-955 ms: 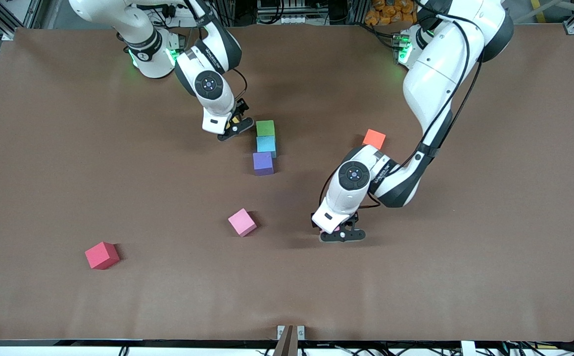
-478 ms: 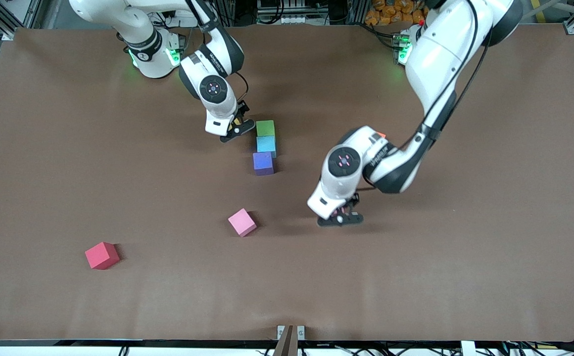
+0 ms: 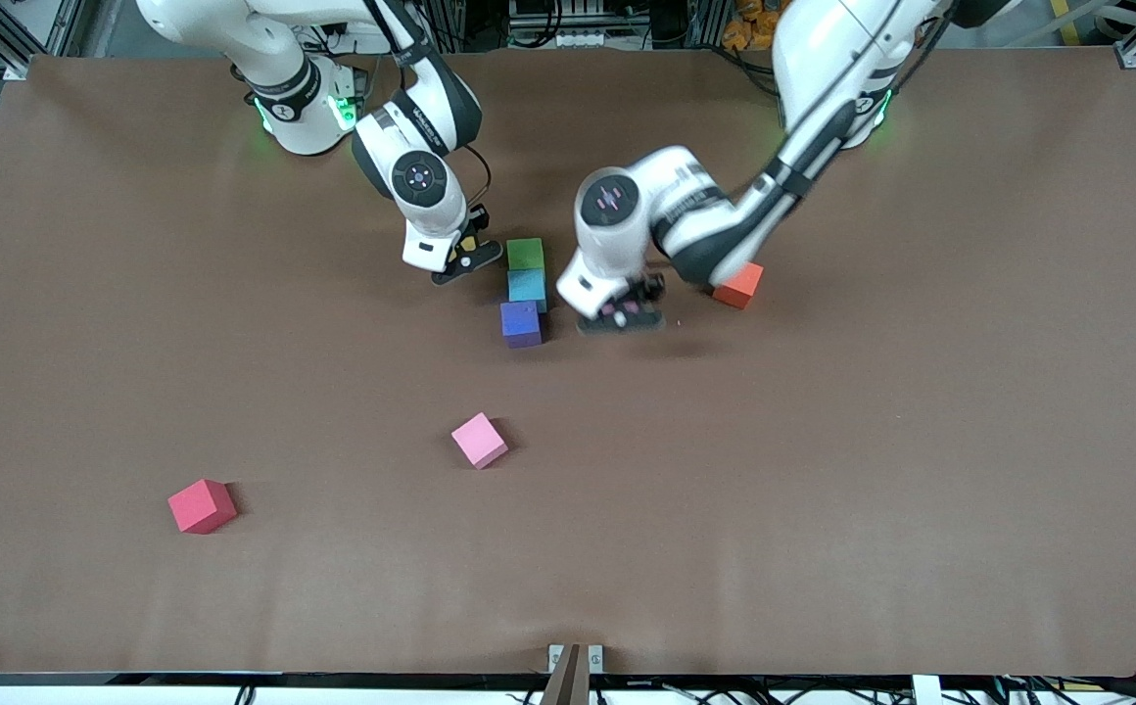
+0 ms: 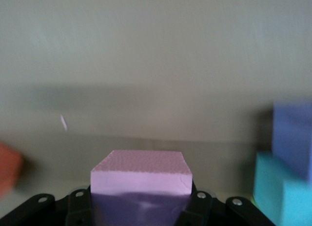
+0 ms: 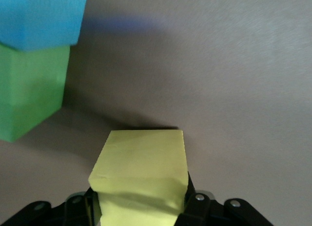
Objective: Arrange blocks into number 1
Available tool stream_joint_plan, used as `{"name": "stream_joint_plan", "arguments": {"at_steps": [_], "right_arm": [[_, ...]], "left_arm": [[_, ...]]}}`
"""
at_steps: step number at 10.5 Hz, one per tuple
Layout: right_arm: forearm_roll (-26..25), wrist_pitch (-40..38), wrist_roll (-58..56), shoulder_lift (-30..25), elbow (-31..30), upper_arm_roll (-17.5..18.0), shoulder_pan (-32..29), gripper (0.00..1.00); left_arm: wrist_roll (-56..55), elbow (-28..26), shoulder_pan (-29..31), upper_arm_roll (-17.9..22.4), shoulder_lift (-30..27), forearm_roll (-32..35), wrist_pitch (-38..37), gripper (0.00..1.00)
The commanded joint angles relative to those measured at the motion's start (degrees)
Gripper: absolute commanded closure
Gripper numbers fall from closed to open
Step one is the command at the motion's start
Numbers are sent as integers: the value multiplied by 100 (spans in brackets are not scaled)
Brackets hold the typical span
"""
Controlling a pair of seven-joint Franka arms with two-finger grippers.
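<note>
So far you have three blocks in a column toward the desk's top edge: green block (image 3: 525,254), light blue block (image 3: 527,286), purple block (image 3: 520,324). Your left gripper (image 3: 621,315) clamps a pink block (image 4: 141,173) beside them; your right gripper (image 3: 461,257) grips the yellow block (image 5: 140,174) by the green one. Another pink cube (image 3: 479,440) waits mid-desk.

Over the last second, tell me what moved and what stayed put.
The left claw, shut on a pink foam cube, swung from the camera side of the table to beside the purple foam cube. The right claw, holding its yellow foam cube, and all table cubes stayed.
</note>
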Motion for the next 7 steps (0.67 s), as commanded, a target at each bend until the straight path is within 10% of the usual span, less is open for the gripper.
{"name": "stream_joint_plan", "arguments": {"at_steps": [1,7], "right_arm": [[-53,-625,180,-755,-87,34,-430,67],[-70,-1514,-161,-1496,-87,25,-1476,68]], "left_arm": [[-846,-661,-182,-434,-218,118,152,100],[-3448,-1139,-990,-1139,1,1042,811,100]]}}
